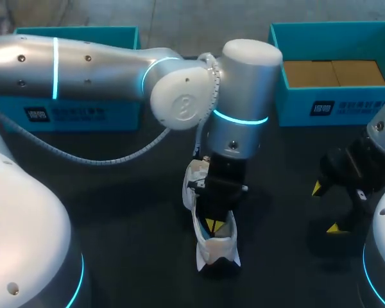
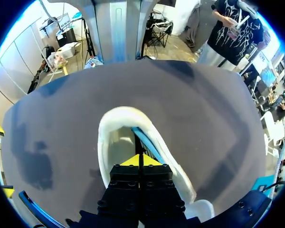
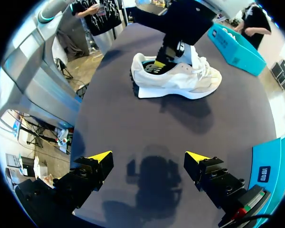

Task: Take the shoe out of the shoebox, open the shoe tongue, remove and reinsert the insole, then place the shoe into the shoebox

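Head view: a white shoe (image 1: 213, 250) is seen mid-counter (image 1: 115, 212), the left arm's jaws shut tip to tip inside its opening, beside a blue insole edge (image 2: 149, 145). The right arm's jaws are held open, well apart from it. One teal shoebox (image 1: 295, 102) is set far right; a second shoebox (image 1: 77, 119) is partly hidden behind the left arm (image 1: 83, 64).

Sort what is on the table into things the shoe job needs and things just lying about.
Job: white shoe, left gripper inside it, right gripper, teal shoebox at the far right.
Lying about: second teal box at the far left, possibly the lid; cannot tell.
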`<state>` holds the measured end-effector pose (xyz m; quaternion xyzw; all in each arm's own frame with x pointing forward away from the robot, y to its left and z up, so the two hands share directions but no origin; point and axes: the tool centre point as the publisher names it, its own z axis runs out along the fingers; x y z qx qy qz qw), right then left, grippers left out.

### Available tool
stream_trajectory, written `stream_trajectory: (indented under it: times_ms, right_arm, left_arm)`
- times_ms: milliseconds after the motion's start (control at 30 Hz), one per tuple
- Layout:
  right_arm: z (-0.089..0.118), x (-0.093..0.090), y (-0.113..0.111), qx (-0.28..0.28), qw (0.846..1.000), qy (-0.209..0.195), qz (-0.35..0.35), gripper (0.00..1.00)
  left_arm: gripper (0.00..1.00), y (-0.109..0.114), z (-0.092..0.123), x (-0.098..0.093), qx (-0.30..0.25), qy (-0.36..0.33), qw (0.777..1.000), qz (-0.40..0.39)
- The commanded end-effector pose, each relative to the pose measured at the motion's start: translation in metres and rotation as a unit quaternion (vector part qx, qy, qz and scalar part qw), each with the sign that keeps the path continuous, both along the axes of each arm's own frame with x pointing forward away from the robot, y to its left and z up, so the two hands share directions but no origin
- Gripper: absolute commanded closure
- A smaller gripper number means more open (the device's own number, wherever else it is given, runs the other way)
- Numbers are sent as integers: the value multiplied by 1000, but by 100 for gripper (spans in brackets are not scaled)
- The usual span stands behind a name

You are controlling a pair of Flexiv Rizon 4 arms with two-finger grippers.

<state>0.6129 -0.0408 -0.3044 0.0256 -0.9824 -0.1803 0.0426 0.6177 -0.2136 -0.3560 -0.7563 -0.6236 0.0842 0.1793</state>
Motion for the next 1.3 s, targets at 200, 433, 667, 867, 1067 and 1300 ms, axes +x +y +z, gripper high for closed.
stream_trajectory:
  times_ms: [200,433,667,867,1067,1300]
  right_arm:
    - [-1,-1,1,-1,1000,-1,-1,0]
    - [-1,-1,1,-1,1000,-1,-1,0]
    - [-1,-1,1,-1,1000,-1,-1,0]
    - [-1,-1,1,-1,1000,-1,-1,0]
    - [-1,-1,1,-1,1000,-1,-1,0]
    - [-1,-1,1,-1,1000,-1,-1,0]
  left_arm:
    - [100,13,10,-15,7,-12,1000,-4]
    - [100,11,-2,-18,18,-8,1000,-1]
    - [100,8,-11,-17,34,-7,999,8]
    - [100,8,-18,-22,49,-5,999,0]
    - [100,14,-27,-26,59,0,998,2]
    - [100,18,-37,-31,71,-3,998,0]
